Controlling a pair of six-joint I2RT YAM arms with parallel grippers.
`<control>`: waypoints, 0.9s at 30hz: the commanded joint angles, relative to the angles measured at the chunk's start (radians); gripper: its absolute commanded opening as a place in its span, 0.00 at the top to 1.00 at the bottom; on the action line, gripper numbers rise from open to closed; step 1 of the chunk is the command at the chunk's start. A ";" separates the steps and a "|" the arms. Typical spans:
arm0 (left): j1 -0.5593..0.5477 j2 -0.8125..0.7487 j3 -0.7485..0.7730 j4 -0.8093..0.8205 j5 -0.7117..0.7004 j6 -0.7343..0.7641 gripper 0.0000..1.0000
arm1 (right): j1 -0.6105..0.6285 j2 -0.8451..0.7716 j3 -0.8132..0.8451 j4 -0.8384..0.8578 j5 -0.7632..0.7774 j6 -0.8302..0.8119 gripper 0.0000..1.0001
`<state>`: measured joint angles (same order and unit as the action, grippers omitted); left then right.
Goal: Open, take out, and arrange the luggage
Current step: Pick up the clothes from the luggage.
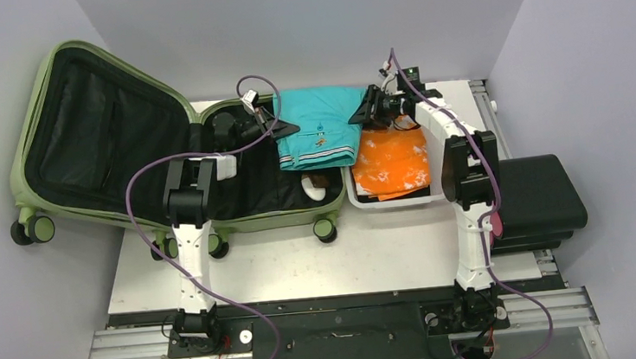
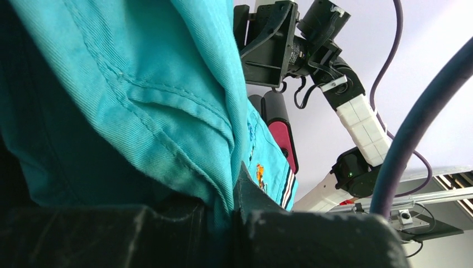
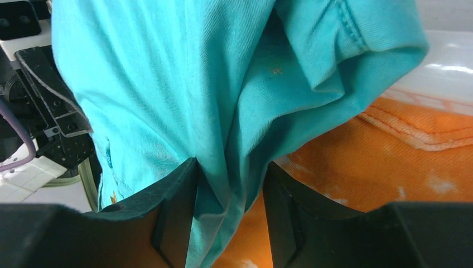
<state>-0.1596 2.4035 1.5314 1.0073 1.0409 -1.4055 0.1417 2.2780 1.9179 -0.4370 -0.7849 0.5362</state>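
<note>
Nearest in the overhead view, the mounting rail (image 1: 336, 327) carries both arm bases at the near edge of the tabletop (image 1: 330, 261), and both arms reach toward the far side. There they share one garment, a pair of teal shorts (image 1: 320, 127), spread flat between them over the right end of the luggage (image 1: 266, 223) and just beside the white basket (image 1: 395, 201).

The left end effector (image 1: 286, 128) is clamped on the shorts' left edge; its wrist view shows the cloth pinched tight between black fingers. The right end effector (image 1: 371, 105) has its fingers apart. The cloth's right edge is gripped between them, with a sliver of orange showing beside it, so I judge it bears some of the load. Holding both edges looks meant to keep the shorts spread, so they can land flat on the orange garment (image 1: 393, 160) in the basket.

The luggage lies open on the left of the tabletop, its lid thrown back leftward past the edge and its black lining facing up. A white item (image 1: 315, 188) and something brownish lie in the base half, too small to identify. A black case (image 1: 533, 200) sits beyond the right edge. The tabletop is a plain white board, and pale lilac-grey walls close in on the left, far and right sides.
</note>
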 commanded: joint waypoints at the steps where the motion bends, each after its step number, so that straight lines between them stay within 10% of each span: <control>1: -0.004 -0.095 0.047 -0.030 -0.066 0.030 1.00 | 0.022 -0.035 -0.036 0.086 -0.079 0.064 0.58; 7: -0.023 -0.131 0.050 -0.090 -0.093 0.058 1.00 | 0.060 -0.032 -0.122 0.315 -0.178 0.251 0.61; 12: -0.032 -0.158 0.077 -0.141 -0.111 0.055 1.00 | 0.071 -0.049 -0.161 0.547 -0.230 0.431 1.00; 27: -0.037 -0.262 0.143 -0.337 -0.111 0.159 1.00 | 0.067 -0.183 -0.019 0.312 -0.207 0.239 1.00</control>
<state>-0.1757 2.2330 1.6131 0.6754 0.9665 -1.2869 0.1799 2.2375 1.8263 -0.0803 -0.9497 0.8555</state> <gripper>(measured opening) 0.061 0.082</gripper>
